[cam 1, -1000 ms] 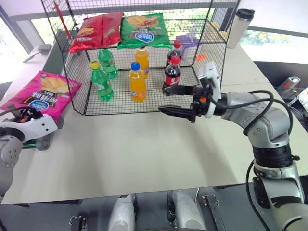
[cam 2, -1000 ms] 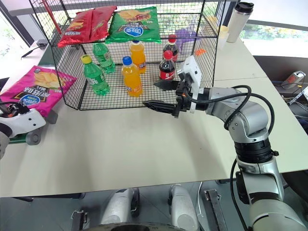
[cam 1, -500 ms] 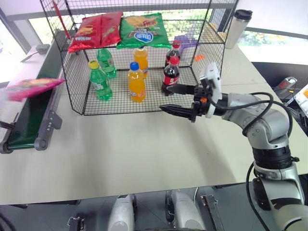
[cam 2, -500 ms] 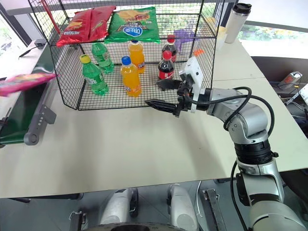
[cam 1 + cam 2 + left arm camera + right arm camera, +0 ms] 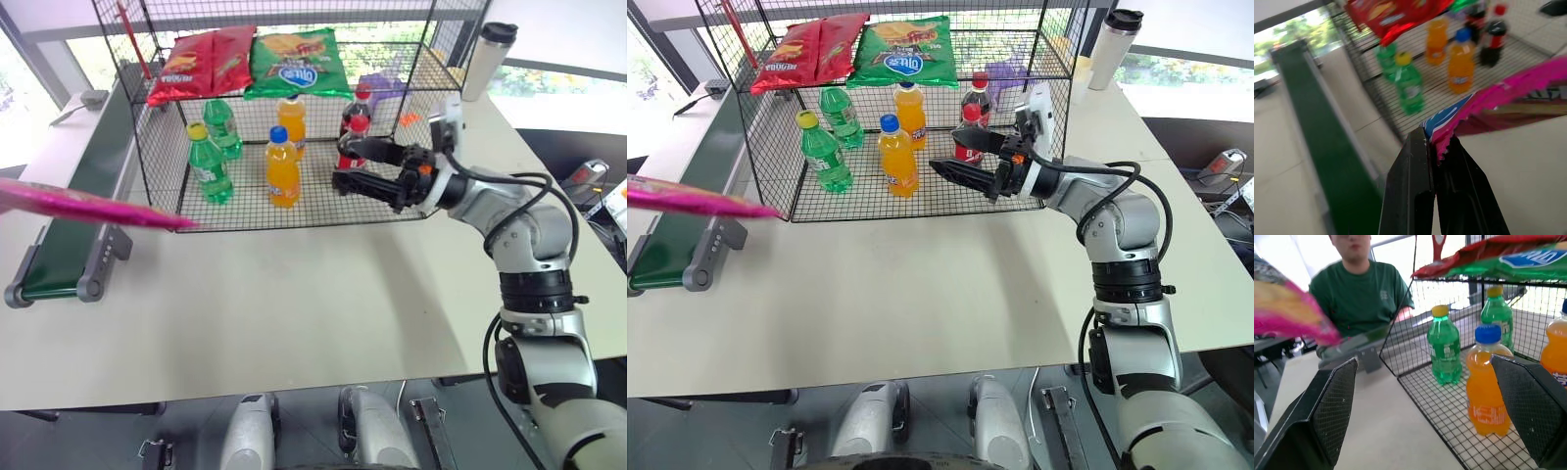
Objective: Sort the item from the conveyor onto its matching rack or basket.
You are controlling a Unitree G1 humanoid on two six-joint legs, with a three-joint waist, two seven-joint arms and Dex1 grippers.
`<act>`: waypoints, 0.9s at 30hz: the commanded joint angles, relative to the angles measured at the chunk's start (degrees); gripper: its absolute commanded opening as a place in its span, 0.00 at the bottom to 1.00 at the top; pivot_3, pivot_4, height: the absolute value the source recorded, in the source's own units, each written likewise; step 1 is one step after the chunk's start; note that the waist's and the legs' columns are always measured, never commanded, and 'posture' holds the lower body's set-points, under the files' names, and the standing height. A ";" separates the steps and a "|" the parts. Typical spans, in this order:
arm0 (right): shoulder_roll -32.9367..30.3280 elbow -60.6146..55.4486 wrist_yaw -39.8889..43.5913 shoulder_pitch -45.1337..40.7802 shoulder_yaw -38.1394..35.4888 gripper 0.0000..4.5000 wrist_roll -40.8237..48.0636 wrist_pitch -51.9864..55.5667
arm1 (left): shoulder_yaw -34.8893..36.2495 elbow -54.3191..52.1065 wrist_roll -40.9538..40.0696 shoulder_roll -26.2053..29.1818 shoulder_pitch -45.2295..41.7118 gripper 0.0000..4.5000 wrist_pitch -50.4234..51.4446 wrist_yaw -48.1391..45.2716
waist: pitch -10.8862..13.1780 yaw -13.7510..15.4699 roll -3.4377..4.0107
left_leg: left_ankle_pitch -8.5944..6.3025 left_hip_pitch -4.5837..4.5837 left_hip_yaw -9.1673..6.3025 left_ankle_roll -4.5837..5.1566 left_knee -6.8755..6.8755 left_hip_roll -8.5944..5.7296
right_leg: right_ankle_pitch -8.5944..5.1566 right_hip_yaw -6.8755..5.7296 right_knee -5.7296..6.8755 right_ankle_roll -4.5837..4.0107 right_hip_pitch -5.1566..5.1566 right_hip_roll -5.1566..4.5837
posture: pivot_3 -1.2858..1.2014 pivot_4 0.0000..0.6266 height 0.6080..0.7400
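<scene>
Pinching the pink chip bag (image 5: pixel 93 208) edge-on at far left in my left gripper (image 5: pixel 1437 147), my right gripper (image 5: pixel 345 164) gapes before the rack (image 5: pixel 157 166), centre frame.

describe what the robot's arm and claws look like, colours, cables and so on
The right arm is built of rounded silver-grey segments joined by black ribbed rings, with black cables looping loosely along the outside. Its wrist carries a white block with a small orange mark. The right claw has two long, tapered black fingers with a mesh-textured inner face. The left claw is likewise two slim glossy black fingers.
</scene>
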 commanded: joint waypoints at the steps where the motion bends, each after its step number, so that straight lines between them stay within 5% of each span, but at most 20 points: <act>1: -0.79 -0.28 1.51 -2.20 -3.51 1.00 3.10 0.55 | -4.00 0.31 -7.27 0.35 -5.39 0.01 2.88 1.85 | 0.00 -0.12 0.00 | 0.00 0.00 -0.01 0.00 -0.01 0.00 | 0.00 0.00 0.02 0.01 -0.01 0.01 | 0.52 0.24 1.00; 10: -5.29 -5.93 1.17 9.26 0.58 1.00 -6.67 -6.09 | -29.98 5.38 -22.38 -8.78 -31.31 0.01 -0.79 16.59 | -0.06 0.52 -0.10 | 0.01 0.01 -0.06 0.01 0.07 -0.04 | 0.13 0.01 0.05 0.27 0.10 0.02 | 0.52 0.24 1.00; 14: -1.85 -13.69 -3.57 16.83 2.35 1.00 -9.96 -11.00 | -38.75 10.27 -23.34 -10.81 -39.24 0.01 -2.81 22.27 | -0.06 0.10 -0.10 | 0.01 -0.02 -0.06 0.02 0.13 -0.08 | 0.14 0.06 0.07 0.29 0.10 0.01 | 0.52 0.24 1.00; 27: 11.60 -21.67 -17.55 24.73 13.03 1.00 -23.68 -25.81 | -51.65 18.07 -24.86 -12.52 -47.72 0.01 -8.89 25.46 | -0.06 0.25 -0.10 | 0.04 0.00 -0.07 -0.02 0.16 -0.07 | 0.10 0.09 0.17 0.34 0.05 0.04 | 0.52 0.24 1.00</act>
